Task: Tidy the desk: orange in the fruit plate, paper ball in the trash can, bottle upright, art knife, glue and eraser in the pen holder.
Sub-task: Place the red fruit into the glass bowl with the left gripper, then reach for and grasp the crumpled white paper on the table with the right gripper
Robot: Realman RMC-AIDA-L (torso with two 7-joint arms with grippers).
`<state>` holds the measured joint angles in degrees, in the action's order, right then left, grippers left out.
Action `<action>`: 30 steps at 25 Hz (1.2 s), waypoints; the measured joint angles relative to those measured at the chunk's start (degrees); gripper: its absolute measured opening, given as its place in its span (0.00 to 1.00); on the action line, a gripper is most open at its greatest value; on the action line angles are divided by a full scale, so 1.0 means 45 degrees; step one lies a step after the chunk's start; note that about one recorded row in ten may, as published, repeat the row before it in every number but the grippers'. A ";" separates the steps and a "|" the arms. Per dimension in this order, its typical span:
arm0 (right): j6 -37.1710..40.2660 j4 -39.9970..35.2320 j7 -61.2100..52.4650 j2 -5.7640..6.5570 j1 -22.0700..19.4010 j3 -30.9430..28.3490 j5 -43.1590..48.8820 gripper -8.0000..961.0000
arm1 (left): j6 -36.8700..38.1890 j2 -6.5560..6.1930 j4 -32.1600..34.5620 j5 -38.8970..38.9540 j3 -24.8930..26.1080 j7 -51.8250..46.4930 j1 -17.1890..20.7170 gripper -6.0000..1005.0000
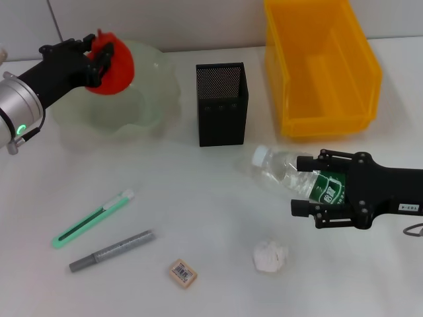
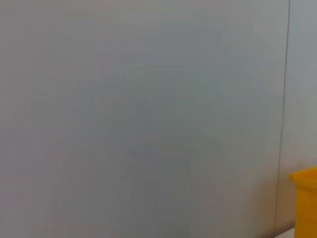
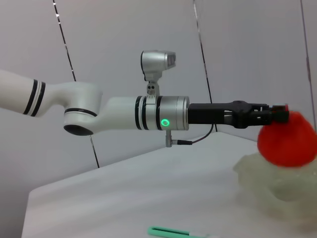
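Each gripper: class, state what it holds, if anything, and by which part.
Left gripper holds the orange by its side, above the fruit plate. Right gripper clamps the bottle around its labelled middle.

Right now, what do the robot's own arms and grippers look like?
The left arm is glossy white with black bands, a silver wrist cuff carrying a lit green ring, and a thin dark cable beneath. Both the left gripper and the right gripper are matte black linkage fingers; the right one's black forearm bears a small white label.
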<state>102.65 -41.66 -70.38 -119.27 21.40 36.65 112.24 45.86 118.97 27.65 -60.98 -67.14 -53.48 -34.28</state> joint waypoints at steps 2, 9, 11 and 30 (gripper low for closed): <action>0.0000 0.0001 -0.0068 0.0002 0.0033 0.0000 0.0000 0.87 | 0.0460 0.0002 0.0088 0.0013 0.0002 0.0116 0.0239 0.28; -0.0040 -0.0105 -0.0427 0.0039 0.0155 0.0001 -0.0016 0.87 | 0.1338 -0.0037 0.0128 0.0630 -0.0035 0.0310 0.0709 0.49; 0.0018 -0.0385 -0.0923 0.0039 0.0190 0.0004 -0.0018 0.87 | 0.2074 -0.0089 0.0142 0.0686 -0.0048 0.0157 0.0948 0.55; 0.3852 -1.0622 -0.9902 -0.0035 0.2594 0.5485 0.5484 0.87 | 0.6560 -0.0366 0.0599 -0.4578 -0.0164 -0.1588 0.2594 0.86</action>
<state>119.99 -89.46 -114.94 -119.43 33.07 61.33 136.91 75.38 117.33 30.35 -81.58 -67.87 -60.62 -22.61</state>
